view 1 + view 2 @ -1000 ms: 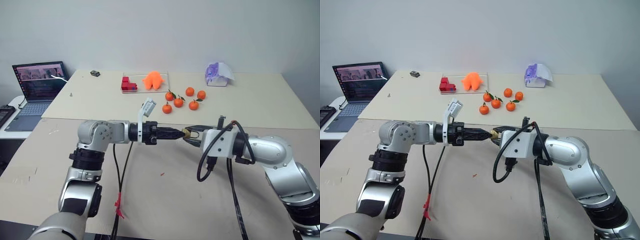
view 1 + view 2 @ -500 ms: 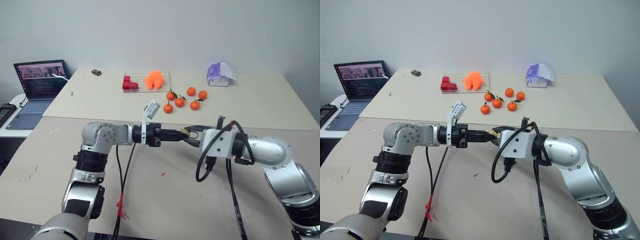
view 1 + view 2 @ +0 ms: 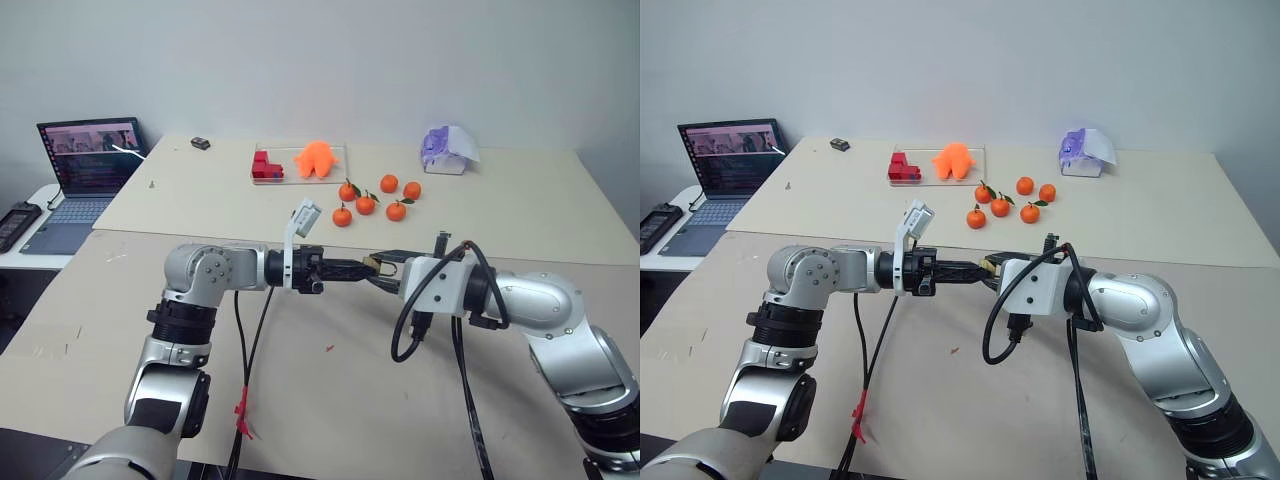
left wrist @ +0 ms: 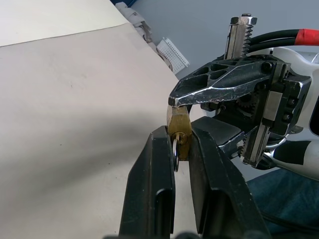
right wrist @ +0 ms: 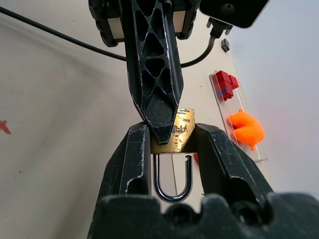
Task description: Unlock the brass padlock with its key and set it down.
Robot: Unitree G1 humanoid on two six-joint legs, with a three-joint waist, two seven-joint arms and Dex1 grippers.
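Both grippers meet in mid-air above the table's middle. My right gripper [image 5: 173, 132] is shut on the brass padlock [image 5: 174, 134], gripping its golden body by the sides, with the silver shackle [image 5: 172, 186] pointing back toward the wrist. From the left, my left gripper [image 4: 178, 134] reaches level to the padlock's other end. Its fingers [image 4: 154, 169] are shut on the flat faces of the padlock's body, with the small key [image 4: 175, 150] between them. In the head views the padlock [image 3: 372, 265] is a small gold spot between the two sets of black fingertips.
Several oranges [image 3: 375, 200] lie on the far table beyond the grippers. A clear tray [image 3: 300, 165] holds red blocks and an orange toy. A laptop [image 3: 90, 160] stands at the far left, a purple-white object [image 3: 448, 148] at the far right. Black cables [image 3: 245, 330] hang under both arms.
My left gripper's fingers have closed together at the padlock's end. Both arms have kept their place. The whole picture has shifted slightly, so the camera moved.
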